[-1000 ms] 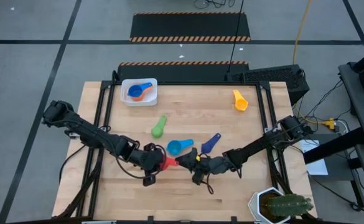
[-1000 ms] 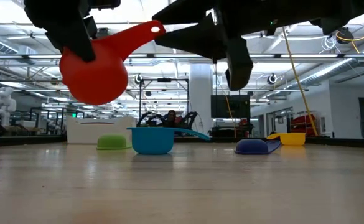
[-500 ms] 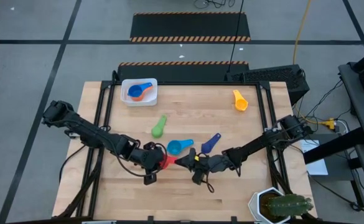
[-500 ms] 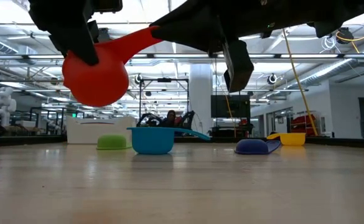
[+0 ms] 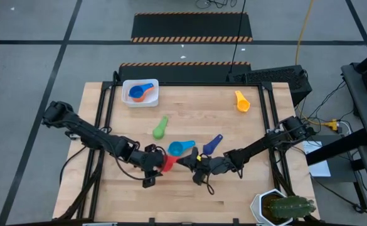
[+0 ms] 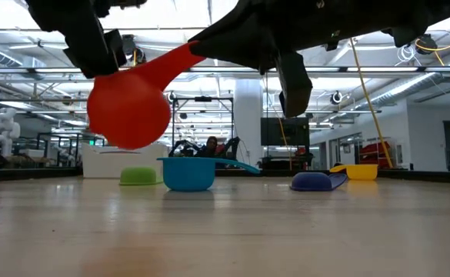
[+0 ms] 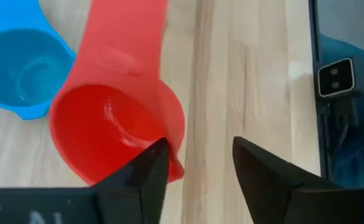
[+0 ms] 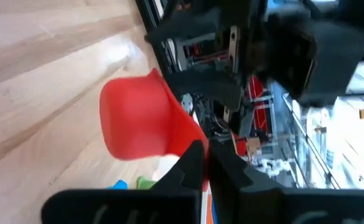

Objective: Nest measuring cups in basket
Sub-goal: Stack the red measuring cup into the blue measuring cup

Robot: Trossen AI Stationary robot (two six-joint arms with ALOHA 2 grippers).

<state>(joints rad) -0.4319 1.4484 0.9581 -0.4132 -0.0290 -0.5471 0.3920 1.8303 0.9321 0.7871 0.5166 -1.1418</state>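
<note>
Right claw (image 5: 184,161) pinches the handle of the red cup (image 5: 167,162) above the table's near middle, while the left claw (image 5: 157,164), fingers parted, straddles its rim.

Both arms are black, built from slim jointed segments with rounded housings at the joints. Thin black cables loop beside them. The left tool (image 7: 197,165) has two dark, wedge-shaped fingers.

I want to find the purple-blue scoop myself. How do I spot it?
Look at the wooden table, just past the two arms meeting in the middle. The navy scoop lies there alone, beside the light blue scoop. It is the darkest one, with a slim handle.
</note>
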